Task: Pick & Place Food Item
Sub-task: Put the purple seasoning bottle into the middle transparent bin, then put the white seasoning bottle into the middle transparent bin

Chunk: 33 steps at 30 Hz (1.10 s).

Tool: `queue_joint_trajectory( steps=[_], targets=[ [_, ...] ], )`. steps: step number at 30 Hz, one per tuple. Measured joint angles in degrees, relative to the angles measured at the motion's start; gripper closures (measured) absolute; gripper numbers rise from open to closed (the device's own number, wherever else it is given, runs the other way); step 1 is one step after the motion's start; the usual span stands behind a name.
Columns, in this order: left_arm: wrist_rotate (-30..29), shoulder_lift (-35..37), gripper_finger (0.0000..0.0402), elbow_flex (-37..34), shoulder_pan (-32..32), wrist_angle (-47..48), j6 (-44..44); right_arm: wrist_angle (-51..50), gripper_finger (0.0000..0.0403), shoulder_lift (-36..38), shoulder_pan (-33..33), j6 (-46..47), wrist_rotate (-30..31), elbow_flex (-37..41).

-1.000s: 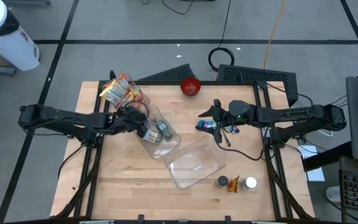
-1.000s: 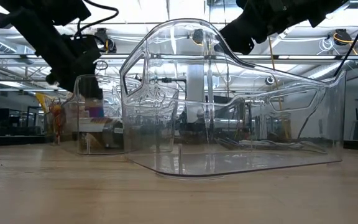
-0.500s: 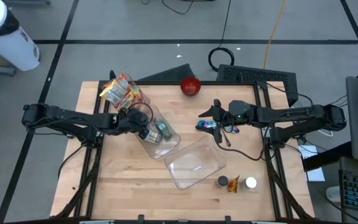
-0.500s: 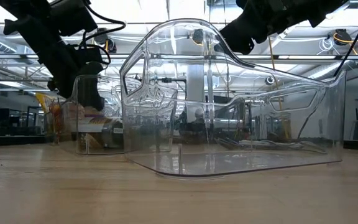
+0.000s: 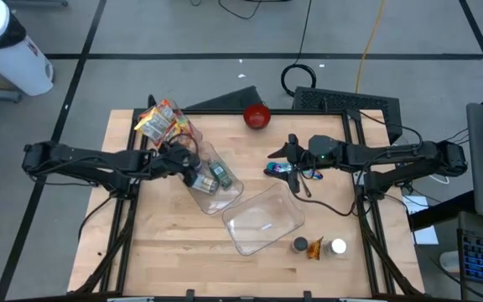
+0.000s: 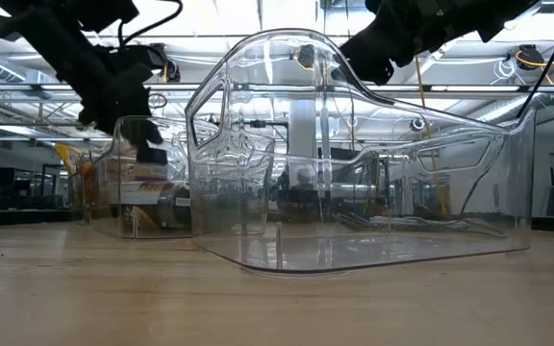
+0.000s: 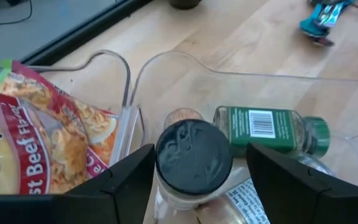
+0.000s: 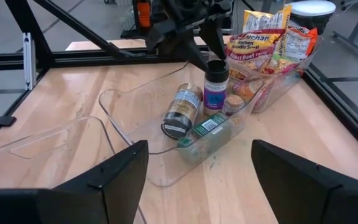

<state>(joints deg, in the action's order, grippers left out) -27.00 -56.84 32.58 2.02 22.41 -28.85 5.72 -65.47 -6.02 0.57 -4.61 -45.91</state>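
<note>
Wood tabletop, grey taped floor around.

High view: left gripper over the clear bin w/ spice jars, noodle packets at far-left corner. Right gripper waits mid-right, above a blue wrapper. Second clear bin near centre.

Low view: left arm reaches down behind the bins; contact not readable.

Left wrist: black-capped jar upright between spread fingers, no visible pinch; green-label jar lies just beside.

Right wrist: fingers spread, nothing between.

Judgement: jar just set down in the bin and let go. Next: back the left gripper away empty, leave the jar standing in the bin.
</note>
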Motion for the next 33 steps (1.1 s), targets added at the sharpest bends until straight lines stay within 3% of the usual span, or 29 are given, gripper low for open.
queue_joint_trajectory(
  steps=[15,25,30,33],
  targets=[
    [0.05,9.67,0.0131,0.04,0.0,-0.17,0.12,-0.19,0.0131,5.61,1.09,0.28,-0.57,-0.04],
    [0.0,11.92,0.0153,0.07,0.0,-1.72,0.19,9.52,0.0134,11.72,1.69,3.04,-19.71,-0.04],
    [-0.02,11.85,0.0157,0.09,0.0,-3.03,0.18,15.77,0.0139,12.37,1.78,11.8,-29.54,-0.09],
    [-0.02,11.85,0.0154,0.09,0.0,-3.02,0.17,16.91,0.0133,12.26,5.34,13.33,-32.69,-0.27]
  ],
)
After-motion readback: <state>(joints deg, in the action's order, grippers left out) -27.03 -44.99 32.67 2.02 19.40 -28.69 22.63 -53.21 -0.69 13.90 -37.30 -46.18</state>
